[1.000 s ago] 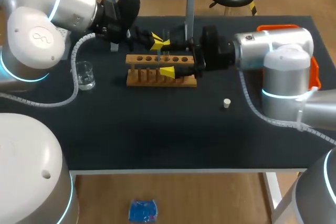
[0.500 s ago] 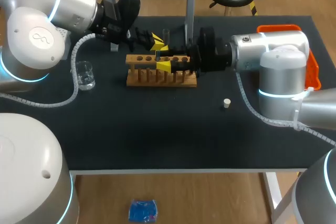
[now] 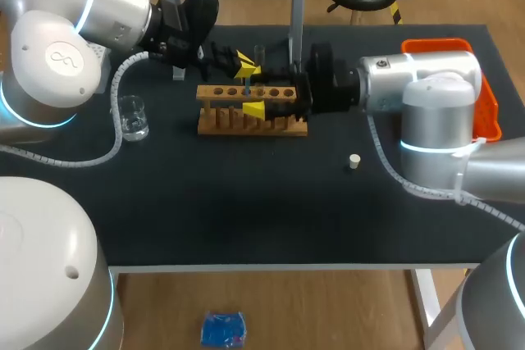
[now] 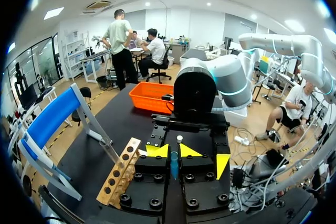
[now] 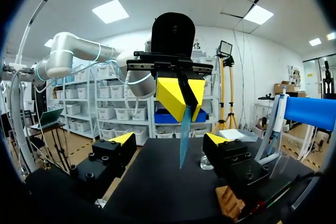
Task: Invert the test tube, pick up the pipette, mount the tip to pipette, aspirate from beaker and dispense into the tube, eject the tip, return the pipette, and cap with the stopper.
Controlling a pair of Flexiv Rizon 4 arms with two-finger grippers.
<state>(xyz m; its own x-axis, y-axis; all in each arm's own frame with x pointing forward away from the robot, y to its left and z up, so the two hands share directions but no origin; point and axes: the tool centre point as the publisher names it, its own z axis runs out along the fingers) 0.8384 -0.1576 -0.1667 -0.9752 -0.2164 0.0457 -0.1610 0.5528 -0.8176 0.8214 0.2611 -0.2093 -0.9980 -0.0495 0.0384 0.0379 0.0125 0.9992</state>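
The test tube (image 5: 182,148) is clamped by the left gripper (image 5: 182,103) (inversion handover). The right gripper (image 5: 168,139), flanking it, is spread apart; closure is judged due next.

Bench (image 3: 246,211) top: matte black, no pattern.
Rack (image 3: 254,125): pale honey wood with visible grain, and the row of holes along its top reads dark brown.
Test tube (image 5: 183,140): translucent teal-blue along its whole length.
Beaker (image 3: 131,117) near the bench's left edge: clear, colourless glass.
Stopper (image 3: 353,161): cream-white, plain.
Tray (image 3: 492,116) at the bench's right edge: bright orange.
Left gripper (image 4: 174,150) and right gripper (image 5: 170,141): black bodies with black bolt heads, and bright yellow wedge tips.
Left arm (image 3: 90,6) and right arm (image 3: 431,71): silver-grey shells with white rounded joint caps — each joint is ringed by a thin light-blue band.
Hose (image 3: 116,86) on the left arm: white and ribbed.
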